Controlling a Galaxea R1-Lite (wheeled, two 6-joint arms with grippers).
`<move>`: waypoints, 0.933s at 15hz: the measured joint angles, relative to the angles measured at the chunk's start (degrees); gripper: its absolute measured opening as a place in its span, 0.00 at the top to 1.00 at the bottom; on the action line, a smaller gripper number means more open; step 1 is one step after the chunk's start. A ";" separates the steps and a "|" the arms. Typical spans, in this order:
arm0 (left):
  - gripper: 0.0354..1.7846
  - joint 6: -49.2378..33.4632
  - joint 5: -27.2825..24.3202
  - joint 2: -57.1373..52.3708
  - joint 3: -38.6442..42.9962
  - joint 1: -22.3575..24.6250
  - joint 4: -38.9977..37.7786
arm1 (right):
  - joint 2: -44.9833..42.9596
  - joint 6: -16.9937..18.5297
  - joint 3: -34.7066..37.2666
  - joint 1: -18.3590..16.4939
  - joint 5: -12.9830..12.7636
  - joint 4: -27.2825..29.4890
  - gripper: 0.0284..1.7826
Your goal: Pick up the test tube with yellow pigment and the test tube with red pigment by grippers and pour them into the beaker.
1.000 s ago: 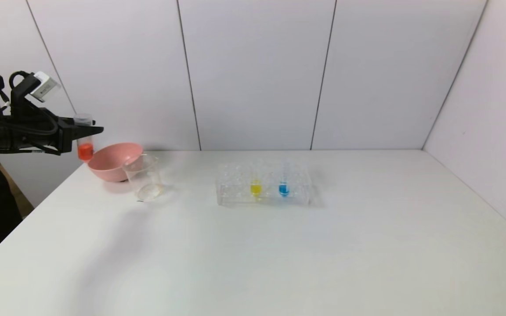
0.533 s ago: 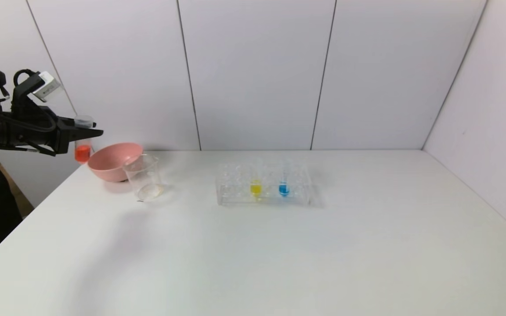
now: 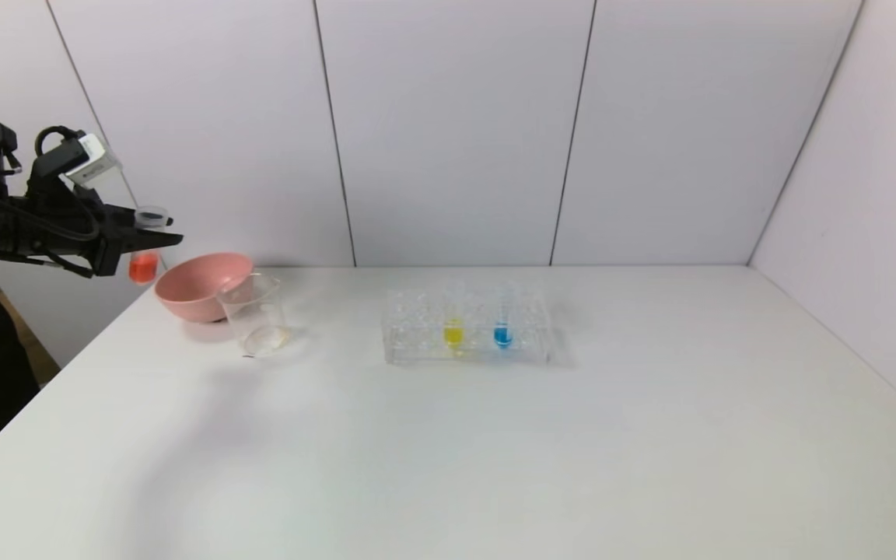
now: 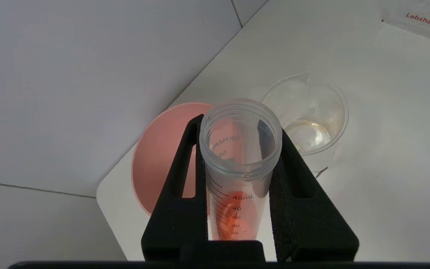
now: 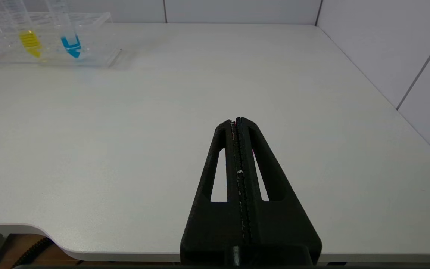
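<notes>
Head view shows the left gripper (image 3: 154, 233) raised beyond the left edge of the white surface (image 3: 448, 451), its fingers (image 4: 291, 179) clamped on the upper wall of the test tube with red pigment (image 3: 145, 247), which hangs slightly tilted with its orange-red liquid low in the tube. The tube sits just left of the pink bowl (image 3: 199, 286), and the beaker (image 3: 257, 315) stands just beside that bowl on its right, holding what looks like only a faint film of liquid. The test tube with yellow pigment (image 3: 453, 330) stands in the clear tube rack (image 3: 417, 342) next to a blue-filled tube (image 3: 502, 333), well apart from the beaker. The right gripper (image 5: 237, 121) is parked low over the near right of the surface, fingers pressed together and holding nothing. Judging by this, the red tube is starting to be tilted beside the bowl, not yet being poured. The next move calls for travel rightward past the bowl until the tube mouth is over the beaker's rim, then a further slow tilt; tipping too early would send the liquid into the bowl.
</notes>
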 joint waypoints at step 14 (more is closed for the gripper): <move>0.75 28.64 12.40 8.50 -23.15 -3.91 34.62 | 0.00 0.00 0.00 0.00 0.00 0.00 0.95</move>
